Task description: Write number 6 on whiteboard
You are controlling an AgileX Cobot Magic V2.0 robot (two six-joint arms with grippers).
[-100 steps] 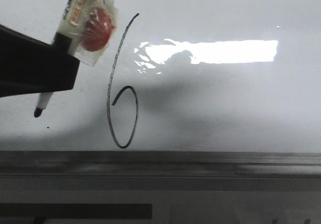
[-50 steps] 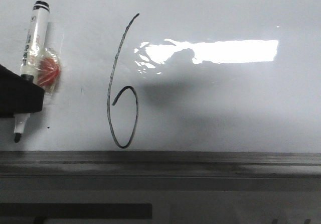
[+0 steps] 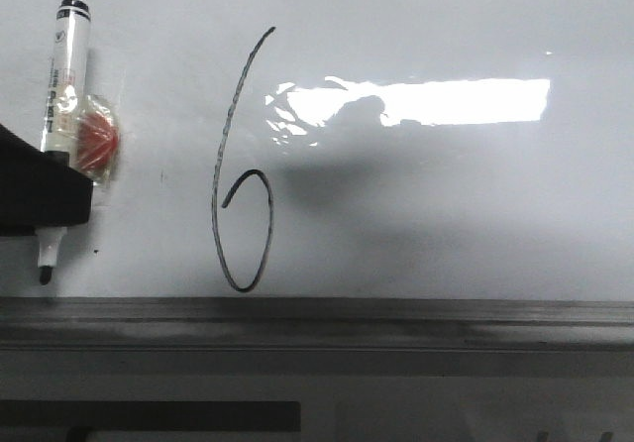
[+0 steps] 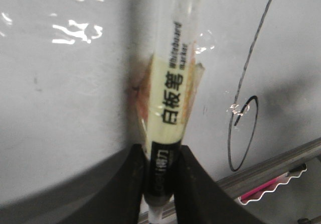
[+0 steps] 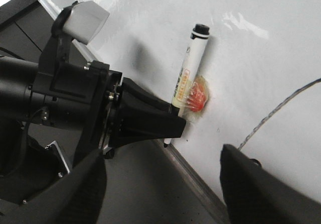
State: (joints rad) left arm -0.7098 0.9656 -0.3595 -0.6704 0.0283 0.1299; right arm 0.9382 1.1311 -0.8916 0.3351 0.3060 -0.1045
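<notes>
Left gripper (image 4: 159, 184) grips the whiteboard marker (image 3: 59, 115) well left of the number 6 (image 3: 241, 165) on the whiteboard (image 3: 446, 214); right gripper (image 5: 165, 189) spread, empty

Glossy whiteboard (image 3: 446, 224) bears the number 6 (image 3: 241, 165).

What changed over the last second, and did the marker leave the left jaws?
The left gripper carried the marker away from the number 6, leftward and lower in the front view, and turned it from tilted to nearly upright. It stays clamped in the jaws. The 6, the whiteboard and the right gripper are unchanged.
</notes>
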